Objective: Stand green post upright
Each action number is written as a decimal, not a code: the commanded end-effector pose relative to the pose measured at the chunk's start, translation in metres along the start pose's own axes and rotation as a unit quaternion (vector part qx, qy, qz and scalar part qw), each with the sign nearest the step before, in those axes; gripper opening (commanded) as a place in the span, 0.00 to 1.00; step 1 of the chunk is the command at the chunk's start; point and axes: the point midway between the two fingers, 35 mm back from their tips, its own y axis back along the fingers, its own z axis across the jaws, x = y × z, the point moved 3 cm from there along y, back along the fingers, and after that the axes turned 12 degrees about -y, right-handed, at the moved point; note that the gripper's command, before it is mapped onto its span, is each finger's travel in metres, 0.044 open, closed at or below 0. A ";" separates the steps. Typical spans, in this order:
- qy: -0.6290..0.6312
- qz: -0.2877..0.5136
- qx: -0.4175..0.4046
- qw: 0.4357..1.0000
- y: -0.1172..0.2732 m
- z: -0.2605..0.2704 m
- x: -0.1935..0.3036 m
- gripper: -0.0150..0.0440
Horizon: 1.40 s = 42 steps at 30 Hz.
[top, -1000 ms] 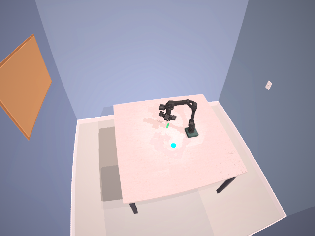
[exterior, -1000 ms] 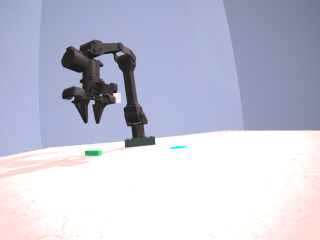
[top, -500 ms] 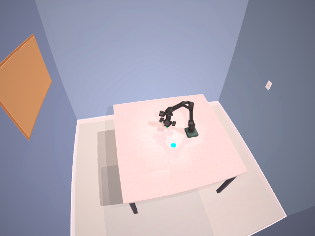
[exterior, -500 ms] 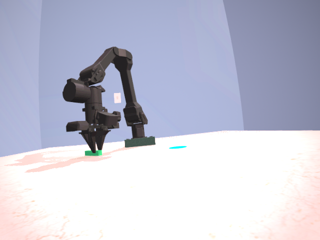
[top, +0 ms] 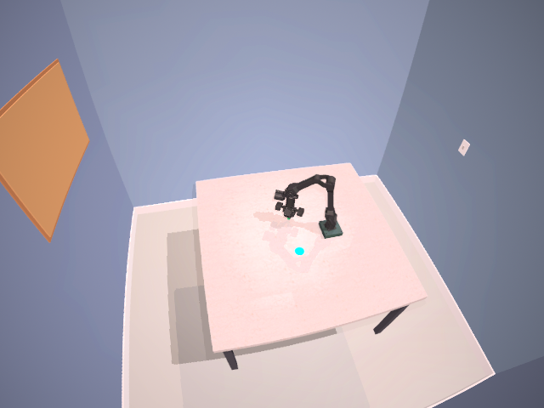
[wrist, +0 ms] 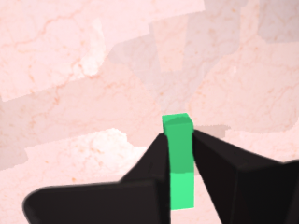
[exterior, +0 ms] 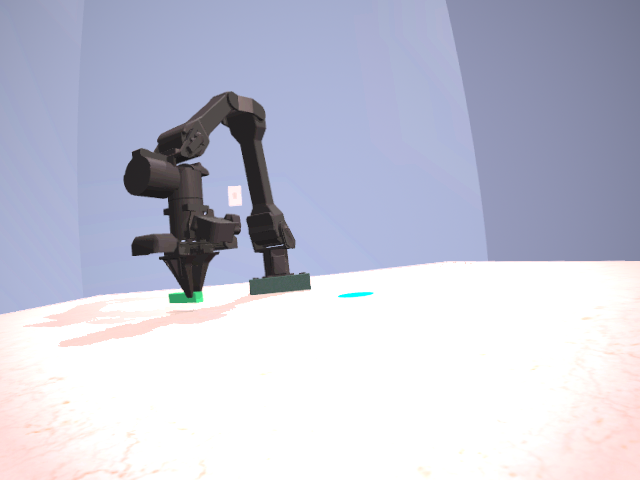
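Observation:
The green post (exterior: 178, 298) (wrist: 181, 151) is a short rectangular bar, held level in its lying pose. It appears to be just above the table top, with a faint shadow under it in the exterior view. My gripper (top: 288, 216) (exterior: 194, 295) (wrist: 177, 137) points straight down and is shut on the post, one finger against each long side. In the wrist view the post's far end sticks out past the fingertips. The flat cyan circle (top: 299, 251) (exterior: 355, 295) lies on the table, away from the post, with nothing on it. It is not in the wrist view.
The pink table (top: 263, 320) carries the arm's dark green base (top: 330, 229) (exterior: 280, 284), which is to the right of the gripper in the top and exterior views. The arm arches from the base to the gripper. An orange panel (top: 39, 149) is on the left wall.

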 end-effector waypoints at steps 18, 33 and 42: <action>0.000 -0.004 0.008 1.000 0.069 -0.003 -0.001 0.29; 0.001 -0.004 0.008 1.000 0.103 0.003 -0.001 0.29; 0.012 -0.007 0.010 1.000 0.106 0.013 -0.029 0.29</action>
